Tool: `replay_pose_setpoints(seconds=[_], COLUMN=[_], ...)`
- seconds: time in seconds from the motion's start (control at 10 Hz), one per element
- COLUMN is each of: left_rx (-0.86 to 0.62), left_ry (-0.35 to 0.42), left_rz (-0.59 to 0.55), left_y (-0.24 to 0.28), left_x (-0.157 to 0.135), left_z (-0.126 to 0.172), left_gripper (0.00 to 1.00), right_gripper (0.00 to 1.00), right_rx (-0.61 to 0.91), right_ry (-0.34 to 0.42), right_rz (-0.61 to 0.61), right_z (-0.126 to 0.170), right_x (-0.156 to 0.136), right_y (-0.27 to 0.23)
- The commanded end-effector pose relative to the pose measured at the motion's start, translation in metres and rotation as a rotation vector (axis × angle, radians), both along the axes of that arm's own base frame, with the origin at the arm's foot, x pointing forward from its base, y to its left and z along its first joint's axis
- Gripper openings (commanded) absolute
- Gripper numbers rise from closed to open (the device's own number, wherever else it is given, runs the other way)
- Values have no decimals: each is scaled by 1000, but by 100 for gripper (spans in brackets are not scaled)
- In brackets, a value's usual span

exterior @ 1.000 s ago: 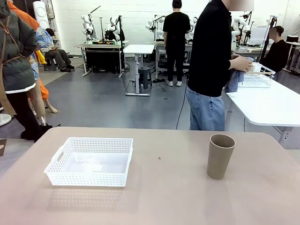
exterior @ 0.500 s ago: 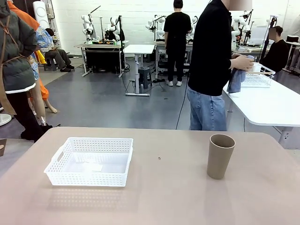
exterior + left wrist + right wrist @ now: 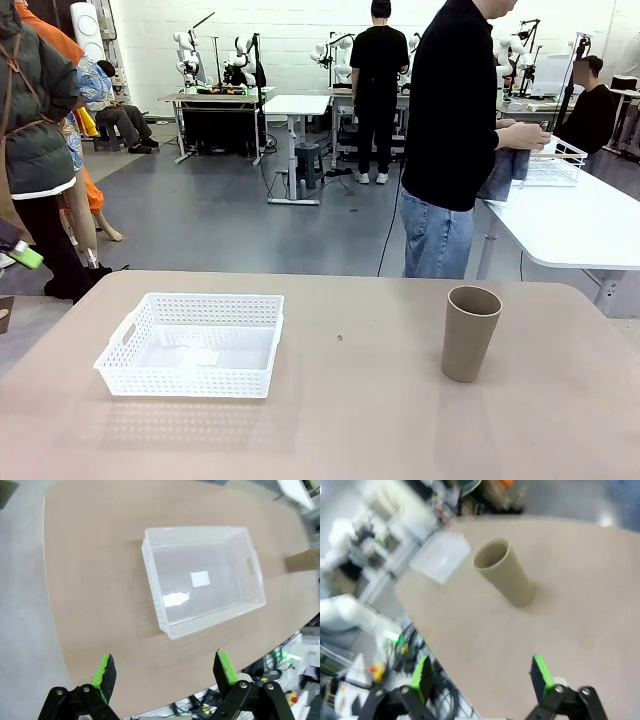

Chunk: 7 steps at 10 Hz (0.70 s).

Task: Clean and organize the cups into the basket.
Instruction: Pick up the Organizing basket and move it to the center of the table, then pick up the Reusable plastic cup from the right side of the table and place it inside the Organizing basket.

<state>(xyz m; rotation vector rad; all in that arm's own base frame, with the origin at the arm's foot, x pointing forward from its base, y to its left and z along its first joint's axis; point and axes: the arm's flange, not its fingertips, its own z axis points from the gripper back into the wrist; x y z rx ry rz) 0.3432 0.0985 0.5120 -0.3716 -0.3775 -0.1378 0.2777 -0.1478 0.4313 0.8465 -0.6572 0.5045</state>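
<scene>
Tan-brown and matte, one cup (image 3: 470, 333) stands upright on the right side of the tabletop (image 3: 350, 430). It is well apart from the white lattice basket (image 3: 185, 383), which sits on the left and holds no cup.

The left gripper (image 3: 163, 662) hangs high to the left of the basket with its green pads spread wide and nothing between them. The right gripper (image 3: 480, 665) is likewise spread and empty, looking down at the cup from above and to one side.

A person (image 3: 450, 130) stands beyond the far edge, turned to a neighbouring white table with a bluish cloth in hand.

The task looks to be at its very start, with no cup packed and none gripped. The cup lies on the right arm's side, so the next move probably falls to that arm. It would have to drop beside the cup, bracket the tapered wall squarely without tipping it, close, lift, and carry it across to the basket.
</scene>
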Motion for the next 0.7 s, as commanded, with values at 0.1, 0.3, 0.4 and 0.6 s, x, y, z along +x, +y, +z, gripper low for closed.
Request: replay_pose_setpoints(seconds=[0.1,0.3,0.4,0.6], left_rx=[258,319,268,293], left_ry=[157,184,175,166], left_rz=[-18,53,53,5], left_y=[-42,-63,-69,-60], left_x=[20,49,48,29], left_z=[-20,-25,-26,-28], left_gripper=[100,100,100,100], right_gripper=[100,100,100,100], right_rx=[-109,-104,-67,-95], right_ry=[-50,-30,-13,-25], right_rz=[176,218,188,220], right_z=[-96,-107,-104,-47], right_x=[-62,-74,-80,22], right_y=[92,95,91,25])
